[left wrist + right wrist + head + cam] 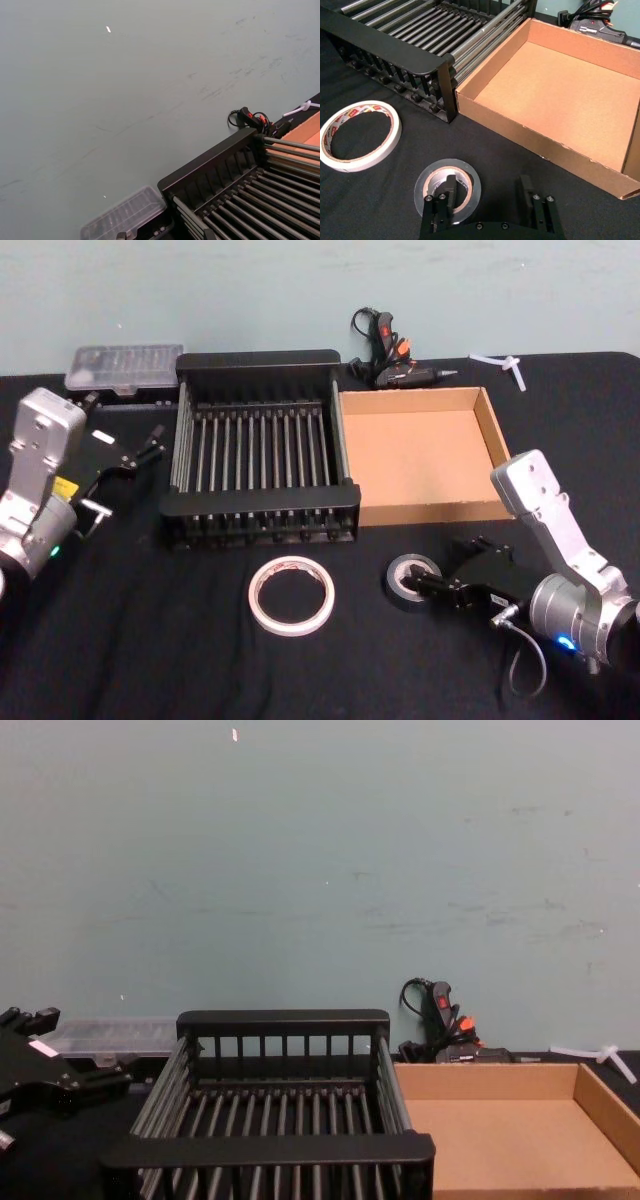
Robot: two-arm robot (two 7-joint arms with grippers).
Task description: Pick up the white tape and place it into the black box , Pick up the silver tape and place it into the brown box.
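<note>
- Closing in on the silver tape with the right end effector, spread wide and gripping nothing.
- Straddling one side of the roll: one finger dipping over the pale core, the other finger standing outside on the black counter.
- Already low enough for closing, so the pads catch the roll's wall and not just its top edge.
- Best to squeeze across that wall, inner finger inside the core, outer finger against the dark side; otherwise a likely skid on the cloth.
- Lying flat just in front of the brown box, the silver roll, near its front wall.
- Short carry ahead: lift clear of the low cardboard wall, move forward over the tan floor, then let go low.
- Resting flat on the counter, the white tape, beside the silver roll and in front of the black box, untouched.
- Care needed not to nudge the white ring while closing; apart from the end effector, but near.
- Parked off at the left of the crate, the left end effector, apparently parted and empty.
- Both boxes bare inside, side by side, walls touching or nearly so.
- Behind them a glue gun and a clear plastic case, well out of the way.
</note>
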